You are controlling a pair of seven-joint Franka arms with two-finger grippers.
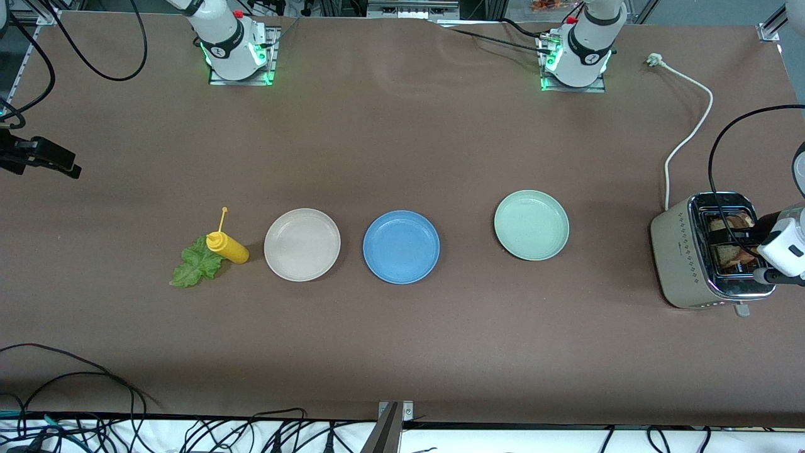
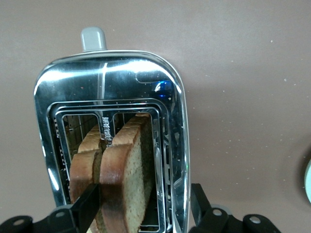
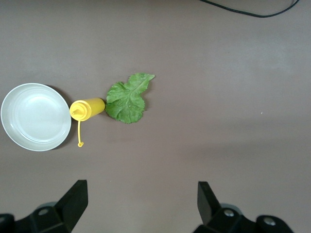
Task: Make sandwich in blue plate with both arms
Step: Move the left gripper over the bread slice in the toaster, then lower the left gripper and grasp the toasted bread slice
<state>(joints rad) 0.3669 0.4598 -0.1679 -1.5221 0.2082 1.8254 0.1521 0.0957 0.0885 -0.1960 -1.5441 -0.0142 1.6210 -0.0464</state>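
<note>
Two brown bread slices stand upright in the slots of a toaster (image 1: 679,251) at the left arm's end of the table. My left gripper (image 1: 748,242) is down over the toaster and open. One finger (image 2: 80,208) is between the two slices, beside the wider slice (image 2: 131,165). The other finger (image 2: 201,204) is outside the toaster's chrome wall (image 2: 112,77). The second slice (image 2: 82,165) stands apart in the adjoining slot. The blue plate (image 1: 401,246) sits empty mid-table. The lettuce leaf (image 1: 196,267) (image 3: 127,97) lies flat near the right arm's end. My right gripper (image 1: 63,165) (image 3: 141,189) waits open, high over the table there.
A yellow squeeze bottle (image 1: 227,247) (image 3: 87,109) lies on its side touching the lettuce. A beige plate (image 1: 302,244) (image 3: 35,116) sits between the bottle and the blue plate. A pale green plate (image 1: 531,224) lies toward the toaster. The toaster's white cord (image 1: 692,132) runs toward the left arm's base.
</note>
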